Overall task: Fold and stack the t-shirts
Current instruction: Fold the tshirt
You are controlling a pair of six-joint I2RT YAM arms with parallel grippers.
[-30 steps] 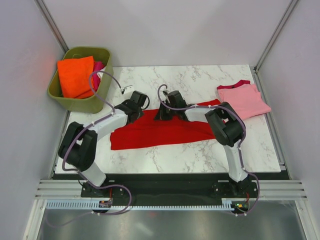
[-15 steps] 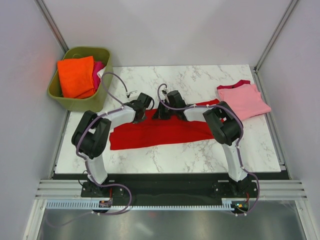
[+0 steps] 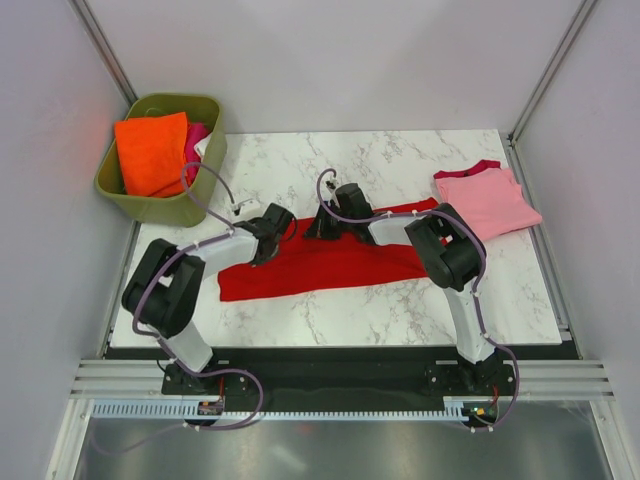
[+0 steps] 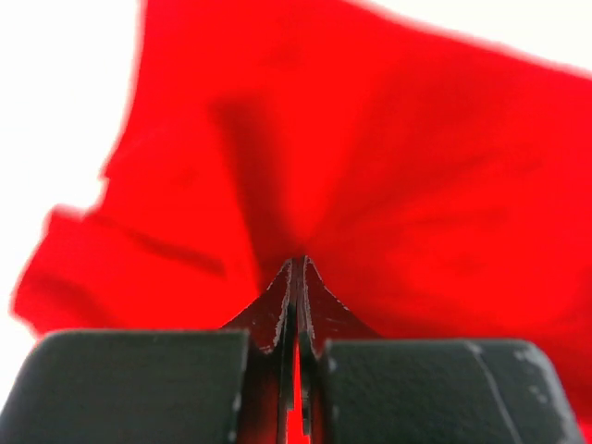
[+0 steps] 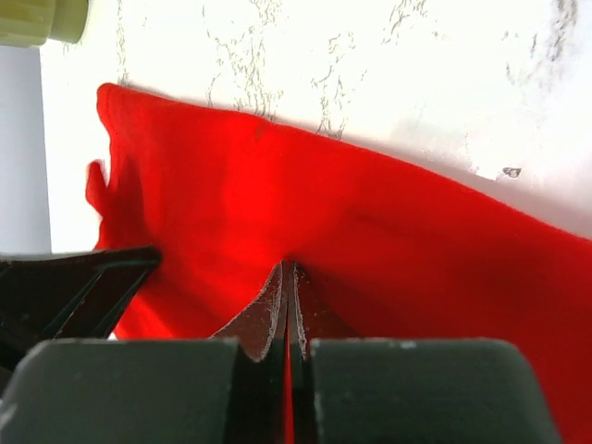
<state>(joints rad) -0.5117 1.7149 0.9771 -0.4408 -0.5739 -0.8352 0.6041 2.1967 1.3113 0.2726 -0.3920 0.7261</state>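
The red t-shirt [image 3: 340,262] lies in a long folded band across the middle of the marble table [image 3: 390,160]. My left gripper [image 3: 275,238] is down on the middle of the band's width near its left end, shut and sliding over the red t-shirt [image 4: 388,157]; in the left wrist view my left gripper [image 4: 298,268] has its jaws pressed together on cloth. My right gripper [image 3: 322,228] is a short way to the right near the band's far edge, shut on the red t-shirt [image 5: 388,240]; the wrist view shows my right gripper [image 5: 288,270] closed, its tips on flat cloth. The pink t-shirt [image 3: 487,200] lies folded at the far right.
An olive-green tub [image 3: 214,150] stands off the table's far left corner, holding an orange cloth [image 3: 150,152] and something magenta. Metal frame posts rise at both far corners. The table's front edge runs just ahead of the arm bases.
My left gripper has come down and toward the near side onto the middle of the red t-shirt's left part and shut. The right gripper has stayed shut on the cloth.
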